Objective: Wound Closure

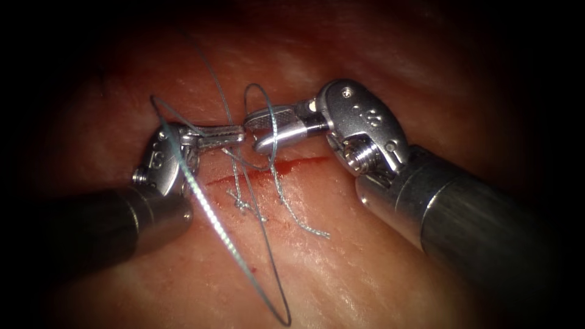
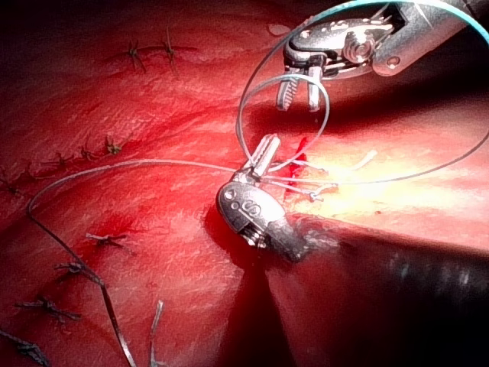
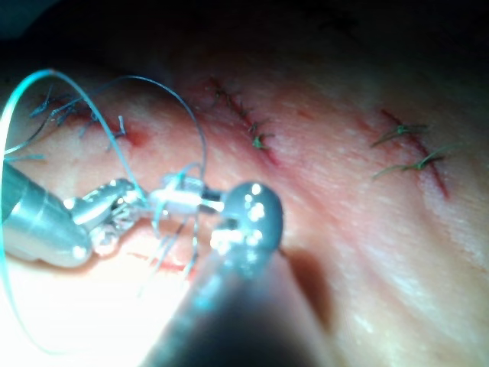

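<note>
The left arm's tool (image 1: 234, 135) is seen coming in from nine o'clock of the endoscope view, its jaws pointed toward three o'clock and pressed together just above the cut (image 1: 292, 164). The thread (image 1: 210, 210) is seen running across these closed jaws. Whether it is actually pinched between them cannot be told, either here or in the left wrist view, where the same tool (image 2: 267, 147) is shown with a strand passing at the base of its jaws. From the left tool's wrist, a thick length of thread is carried down toward six o'clock over the tissue (image 1: 365, 274), and a thinner strand is swept up toward eleven o'clock. At five o'clock of the left tool's tips, a knot (image 1: 241, 202) is seated on the cut, with loose thread ends (image 1: 304, 226) spread from it toward four o'clock. Red fluid (image 1: 304, 162) is gathered along the cut's right stretch. The right arm's tool (image 1: 251, 133) is entered from four o'clock, its jaws parted and aimed at nine o'clock, their tips almost meeting the left tool's tip. A loop of thread is draped around these spread jaws but nothing is clamped by them. In the left wrist view the right tool (image 2: 299, 103) is likewise shown parted, ringed by that loop. Older stitches (image 2: 107, 239) are also shown on the tissue there.
</note>
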`<state>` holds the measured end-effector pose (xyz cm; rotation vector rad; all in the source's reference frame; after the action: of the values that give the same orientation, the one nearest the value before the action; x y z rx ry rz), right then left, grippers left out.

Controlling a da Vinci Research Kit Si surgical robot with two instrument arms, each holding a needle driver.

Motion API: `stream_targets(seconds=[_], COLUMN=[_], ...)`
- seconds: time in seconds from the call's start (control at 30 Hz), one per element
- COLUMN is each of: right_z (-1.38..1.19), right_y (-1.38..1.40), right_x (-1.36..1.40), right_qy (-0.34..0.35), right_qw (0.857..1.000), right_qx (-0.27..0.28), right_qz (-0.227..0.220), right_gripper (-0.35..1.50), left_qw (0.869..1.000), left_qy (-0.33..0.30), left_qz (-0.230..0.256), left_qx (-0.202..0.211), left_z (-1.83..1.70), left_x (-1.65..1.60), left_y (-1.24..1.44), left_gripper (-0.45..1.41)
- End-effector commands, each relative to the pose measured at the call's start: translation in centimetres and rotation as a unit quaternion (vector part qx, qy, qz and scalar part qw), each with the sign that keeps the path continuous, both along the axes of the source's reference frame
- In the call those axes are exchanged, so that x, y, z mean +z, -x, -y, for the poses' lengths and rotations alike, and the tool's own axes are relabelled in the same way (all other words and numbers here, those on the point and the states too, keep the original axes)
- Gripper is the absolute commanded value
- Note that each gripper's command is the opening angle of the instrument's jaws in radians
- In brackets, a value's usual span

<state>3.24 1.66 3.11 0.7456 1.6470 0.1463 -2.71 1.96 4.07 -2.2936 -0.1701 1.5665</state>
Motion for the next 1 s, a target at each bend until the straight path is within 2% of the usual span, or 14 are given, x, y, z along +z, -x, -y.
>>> stream_targets(seconds=[0.03,0.2,0.23,0.33,0.6,0.73,0.93,1.0], right_z=[-0.05,-0.03,0.00,0.03,0.13,0.25,0.51,0.59], right_y=[-0.05,-0.08,-0.07,-0.07,-0.05,-0.07,-0.12,-0.12], right_x=[0.07,0.14,0.16,0.18,0.15,0.09,0.03,0.03], right_qy=[0.006,0.057,0.080,0.095,0.127,0.151,0.181,0.196], right_qw=[1.000,0.996,0.992,0.989,0.985,0.977,0.963,0.953], right_qx=[-0.011,-0.072,-0.096,-0.113,-0.116,-0.153,-0.199,-0.229], right_qz=[0.004,0.016,0.018,0.019,0.000,0.000,-0.008,-0.006], right_gripper=[0.61,0.98,0.98,0.98,0.96,0.96,0.86,0.84], left_qw=[1.000,1.000,1.000,1.000,1.000,1.000,1.000,1.000], left_qy=[0.000,-0.001,-0.001,0.000,-0.001,-0.001,0.001,0.004], left_qz=[0.001,0.001,0.001,0.000,0.000,0.000,-0.001,-0.002], left_qx=[0.001,-0.001,-0.001,0.002,0.002,0.004,0.008,0.016], left_z=[-0.03,-0.05,-0.06,-0.06,-0.08,-0.10,-0.11,-0.12], left_x=[0.06,0.07,0.07,0.07,0.08,0.09,0.10,0.11], left_y=[0.05,0.04,0.04,0.04,0.03,0.03,0.04,0.04], left_gripper=[-0.45,-0.45,-0.45,-0.45,-0.45,-0.45,-0.45,-0.45])
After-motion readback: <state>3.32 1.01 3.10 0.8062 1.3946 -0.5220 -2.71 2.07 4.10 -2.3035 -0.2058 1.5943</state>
